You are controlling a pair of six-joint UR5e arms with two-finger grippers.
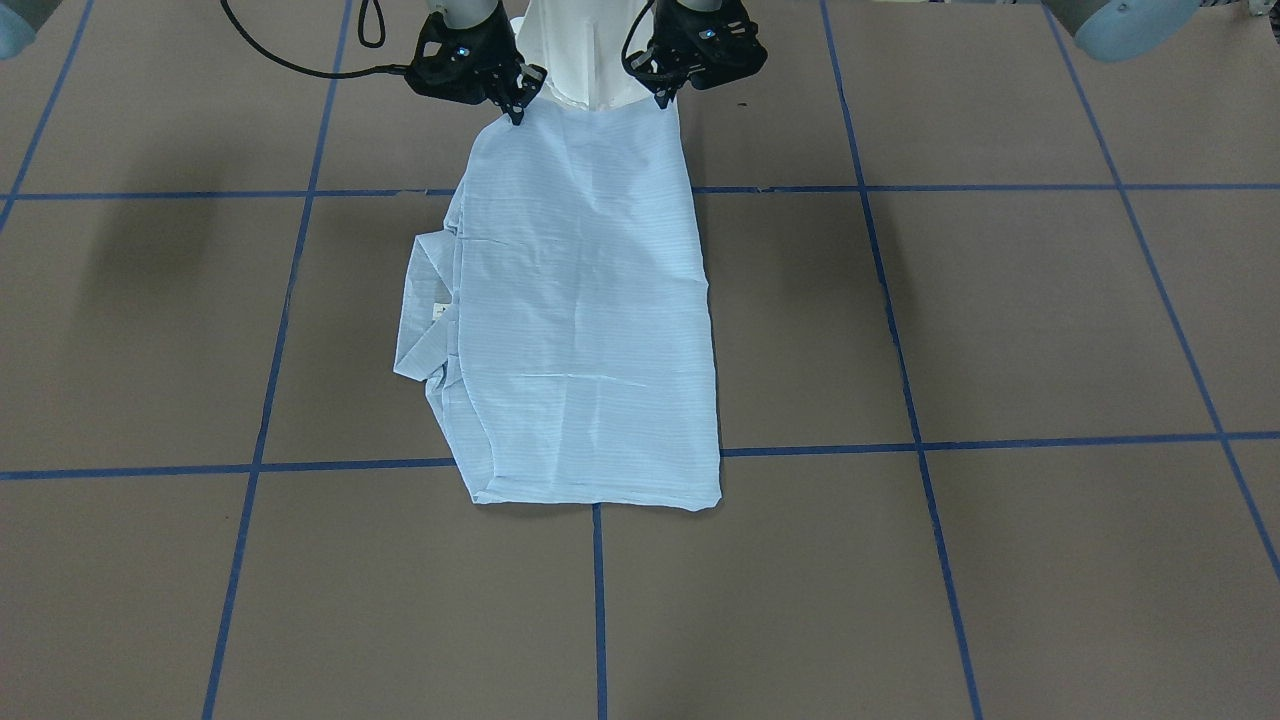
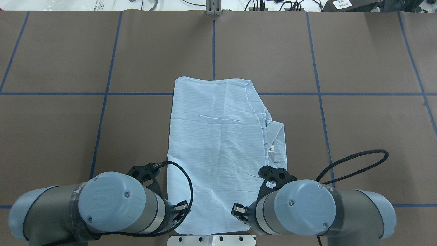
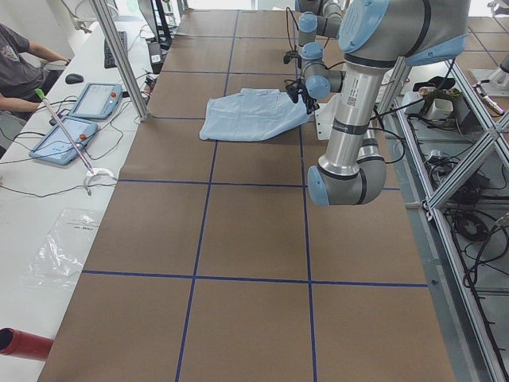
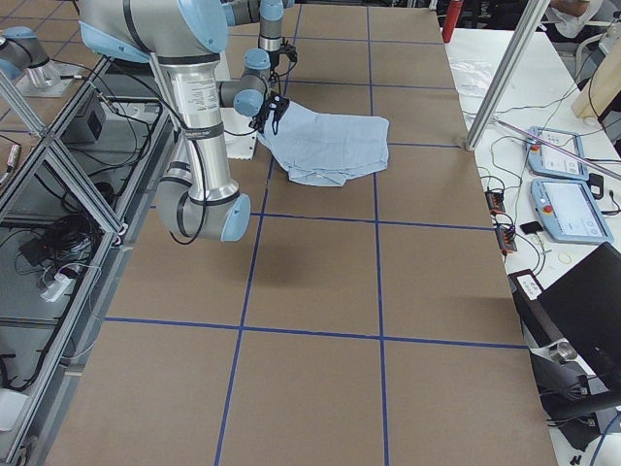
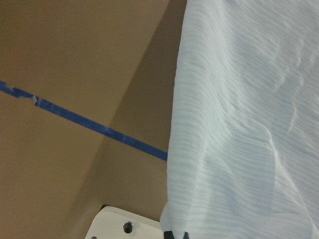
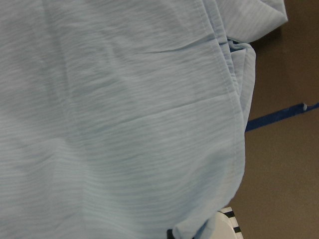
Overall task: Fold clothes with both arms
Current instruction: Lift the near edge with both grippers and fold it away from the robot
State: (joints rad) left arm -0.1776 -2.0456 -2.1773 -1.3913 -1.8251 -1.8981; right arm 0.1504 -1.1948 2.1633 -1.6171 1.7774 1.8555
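Light-blue shirt (image 1: 590, 320) lies folded into a long panel across the middle of the brown table (image 1: 1000, 320). A flap with a small white label (image 1: 438, 312) pokes out on my right side. My left gripper (image 1: 663, 97) and right gripper (image 1: 518, 108) each pinch a corner of the edge nearest the robot, which is raised slightly.

Left arm (image 2: 112, 205) and right arm (image 2: 307, 208) are held close to the base, side by side. Left gripper (image 1: 664, 97) and right gripper (image 1: 518, 110) are pointed downward, each clamped on a near corner of the shirt (image 1: 590, 320).
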